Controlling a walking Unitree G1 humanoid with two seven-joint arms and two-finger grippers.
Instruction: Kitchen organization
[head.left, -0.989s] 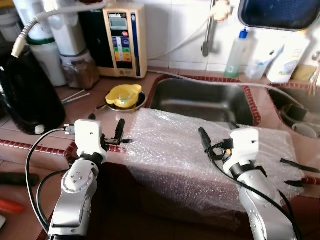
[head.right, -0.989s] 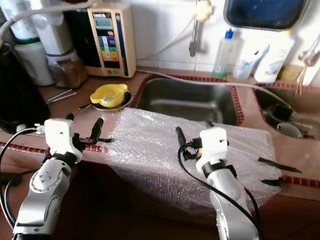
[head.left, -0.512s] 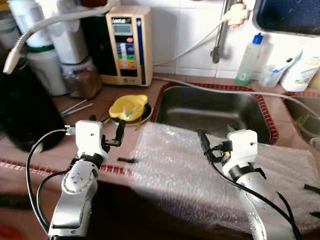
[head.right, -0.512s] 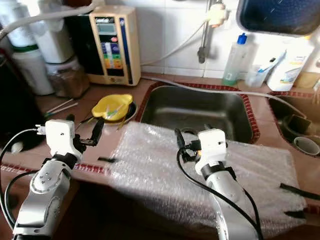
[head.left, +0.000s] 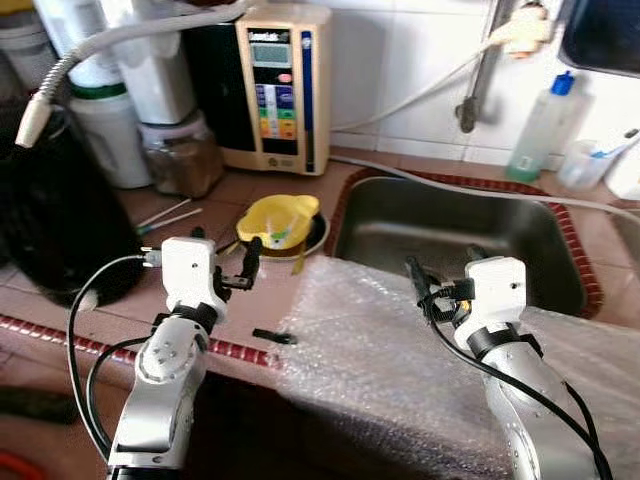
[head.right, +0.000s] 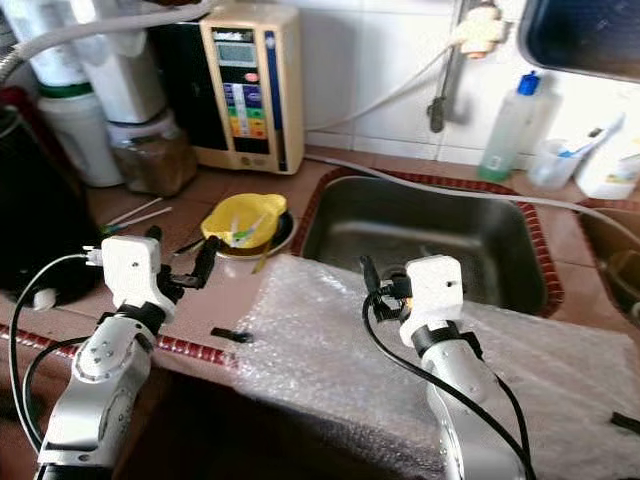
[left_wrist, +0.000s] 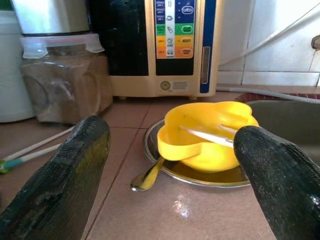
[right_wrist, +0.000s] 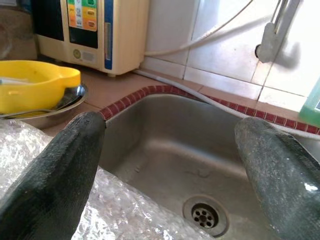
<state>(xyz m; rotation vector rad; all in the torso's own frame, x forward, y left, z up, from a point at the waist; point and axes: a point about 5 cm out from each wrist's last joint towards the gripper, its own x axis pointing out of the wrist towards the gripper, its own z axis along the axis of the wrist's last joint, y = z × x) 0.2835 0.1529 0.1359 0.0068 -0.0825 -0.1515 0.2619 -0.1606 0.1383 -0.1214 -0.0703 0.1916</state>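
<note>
Bright daylight, slight blur, washed-out tiles

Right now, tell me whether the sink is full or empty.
Empty: the sink shows a bare steel bottom and an uncovered drain, no standing water.

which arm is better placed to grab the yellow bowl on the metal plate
Left. The left claw is open and aimed straight at the yellow bowl close ahead, while the right claw faces the sink.

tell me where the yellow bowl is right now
The yellow bowl sits in a metal dish on the tiled counter, just left of the sink and in front of the beige water machine, ahead of the open left gripper.
</note>
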